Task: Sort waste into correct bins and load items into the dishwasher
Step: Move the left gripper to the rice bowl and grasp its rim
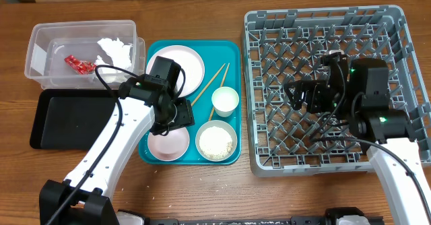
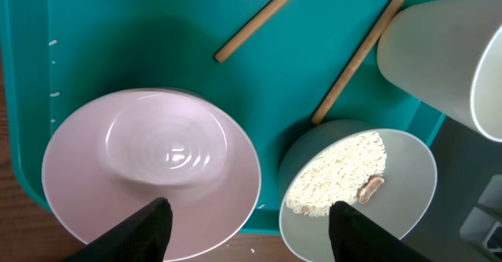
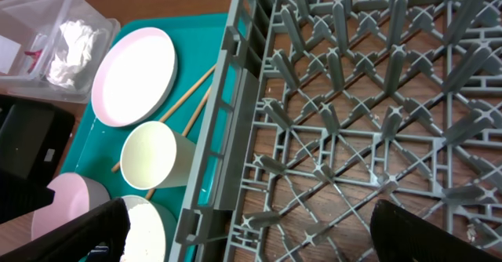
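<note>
The teal tray [image 1: 232, 50] holds a pinkish plate [image 1: 176, 67], two wooden chopsticks [image 1: 210, 83], a white cup [image 1: 225, 101], a pink bowl [image 1: 168, 145] and a grey-green bowl of rice [image 1: 215, 141]. My left gripper [image 2: 247, 231] is open and empty, hovering between the pink bowl [image 2: 149, 164] and the rice bowl [image 2: 357, 187]. My right gripper [image 3: 247, 234] is open and empty above the left side of the grey dish rack [image 1: 330, 83]. The clear tub [image 1: 40, 40] holds a red wrapper [image 1: 79, 64] and a white napkin [image 1: 114, 50]. The black tray [image 1: 64, 117] lies in front of it.
The dish rack [image 3: 353, 121] fills the right side of the wooden table, its pegs upright and nothing in it. A few loose grains lie on the table near the teal tray's front edge [image 2: 255, 250]. The left arm [image 1: 121, 124] crosses over the black tray's right end.
</note>
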`<state>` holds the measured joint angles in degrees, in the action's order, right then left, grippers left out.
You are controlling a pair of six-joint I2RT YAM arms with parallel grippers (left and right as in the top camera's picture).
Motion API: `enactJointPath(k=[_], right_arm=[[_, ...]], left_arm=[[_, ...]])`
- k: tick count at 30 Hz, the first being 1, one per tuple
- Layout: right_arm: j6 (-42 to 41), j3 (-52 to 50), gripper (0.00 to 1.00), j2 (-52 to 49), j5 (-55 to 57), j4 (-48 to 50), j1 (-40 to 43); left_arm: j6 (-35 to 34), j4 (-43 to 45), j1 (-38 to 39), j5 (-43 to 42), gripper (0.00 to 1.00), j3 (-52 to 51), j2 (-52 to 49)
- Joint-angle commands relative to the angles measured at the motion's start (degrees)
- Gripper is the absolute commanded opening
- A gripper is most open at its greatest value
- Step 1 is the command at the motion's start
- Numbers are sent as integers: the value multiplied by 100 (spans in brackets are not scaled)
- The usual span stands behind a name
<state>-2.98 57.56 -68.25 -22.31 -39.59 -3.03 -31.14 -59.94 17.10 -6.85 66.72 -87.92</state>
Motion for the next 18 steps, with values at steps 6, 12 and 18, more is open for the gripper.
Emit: enactJointPath(k=[6,12,18], right_arm=[[0,138,100,-101,-50,72,15],[2,138,100,-101,-48,114,15],[2,138,100,-101,-50,114,15]], left_arm=[[297,249,0,-157,67,-46,-15],[1290,595,369,-195,67,-46,-33],[1716,756,710,-138,65,-46,-323]])
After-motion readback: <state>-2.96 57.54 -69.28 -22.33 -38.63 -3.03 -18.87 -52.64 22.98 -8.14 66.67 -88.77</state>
